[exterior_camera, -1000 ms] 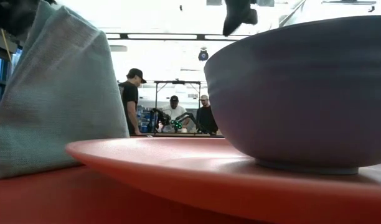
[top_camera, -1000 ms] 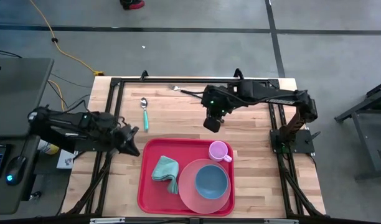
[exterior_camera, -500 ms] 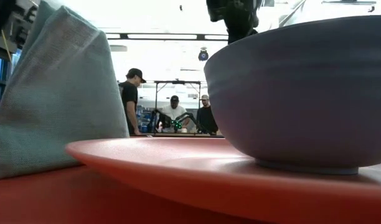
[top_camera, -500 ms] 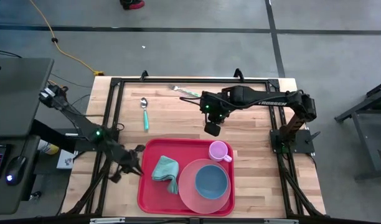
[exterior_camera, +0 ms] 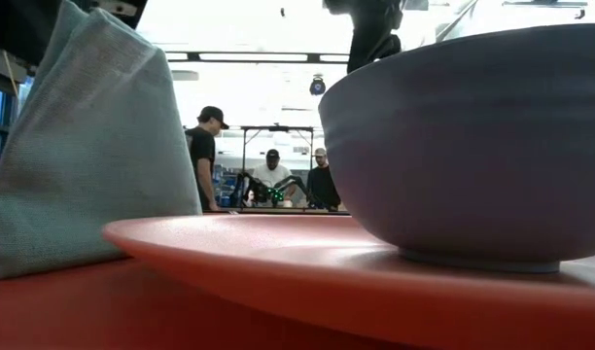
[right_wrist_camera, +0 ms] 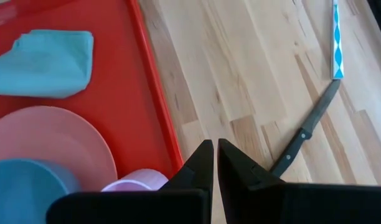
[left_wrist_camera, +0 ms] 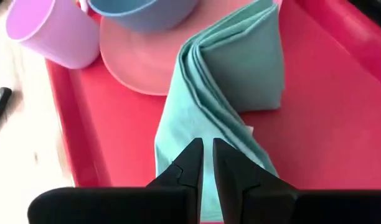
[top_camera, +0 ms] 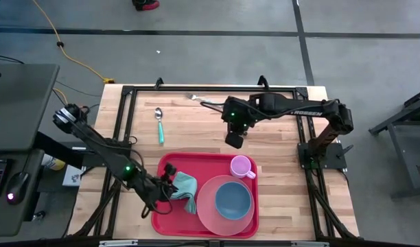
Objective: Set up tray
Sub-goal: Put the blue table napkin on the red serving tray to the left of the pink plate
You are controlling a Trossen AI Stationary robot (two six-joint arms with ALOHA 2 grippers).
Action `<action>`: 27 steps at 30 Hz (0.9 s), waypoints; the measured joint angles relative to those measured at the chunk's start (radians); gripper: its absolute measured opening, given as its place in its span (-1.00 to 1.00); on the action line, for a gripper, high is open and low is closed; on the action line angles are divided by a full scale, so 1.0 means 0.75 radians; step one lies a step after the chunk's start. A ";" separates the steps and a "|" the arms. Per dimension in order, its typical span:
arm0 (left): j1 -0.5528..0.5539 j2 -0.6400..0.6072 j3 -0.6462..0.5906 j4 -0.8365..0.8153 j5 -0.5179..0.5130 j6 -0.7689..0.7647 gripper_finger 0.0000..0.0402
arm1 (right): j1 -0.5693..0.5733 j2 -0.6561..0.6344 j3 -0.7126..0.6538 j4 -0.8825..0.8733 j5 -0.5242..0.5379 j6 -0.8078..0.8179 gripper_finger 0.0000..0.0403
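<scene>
Red tray (top_camera: 163, 206) at the near edge of the wooden table (top_camera: 196, 130), loaded with plate, bowl, cup and cloth.

Left gripper (top_camera: 170, 186) low over the tray's left part, fingers (left_wrist_camera: 192, 163) nearly together with a narrow gap, right at the folded teal cloth (top_camera: 184, 190); cannot tell whether pinching it. Blue bowl (top_camera: 233, 200) on the pink plate (top_camera: 208, 213), pink cup (top_camera: 241, 166) beside. Right gripper (top_camera: 232, 140) closed and empty, above bare wood just behind the tray. Spoon (top_camera: 159, 125) well apart, knife (right_wrist_camera: 301, 142) on the wood.
</scene>
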 joint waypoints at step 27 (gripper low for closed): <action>-0.008 0.067 0.008 0.181 -0.110 -0.032 0.35 | 0.001 -0.025 0.001 -0.060 -0.013 -0.132 -1.00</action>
